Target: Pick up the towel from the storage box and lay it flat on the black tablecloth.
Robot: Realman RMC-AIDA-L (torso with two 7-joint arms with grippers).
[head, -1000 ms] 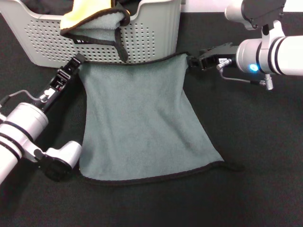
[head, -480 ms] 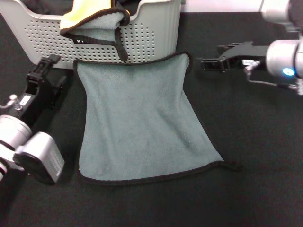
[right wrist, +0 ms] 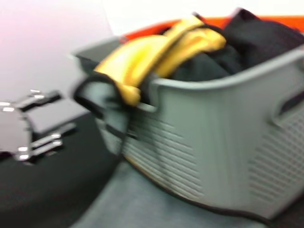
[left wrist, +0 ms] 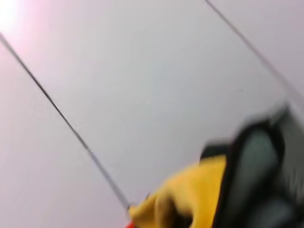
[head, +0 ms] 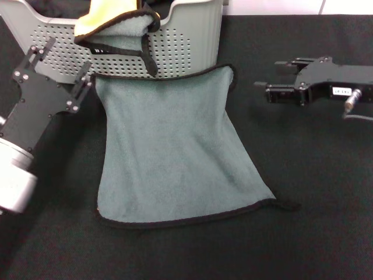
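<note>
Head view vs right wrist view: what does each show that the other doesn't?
Head view only: the grey-green plush towel spread flat on the plain black tablecloth, all four black-stitched edges visible, and the right end effector, open, off the towel's far right corner.

Right wrist view only: the light grey perforated storage box's inside, holding dark fabric.

Both: the box, the bunched yellow twin towel draped over its rim, and the left end effector, open, near the box.

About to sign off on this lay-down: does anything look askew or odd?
The towel lies flat on the tablecloth but skewed, its near right corner trailing outward. A second towel droops over the box front. Both grippers, left and right, are open and clear.
</note>
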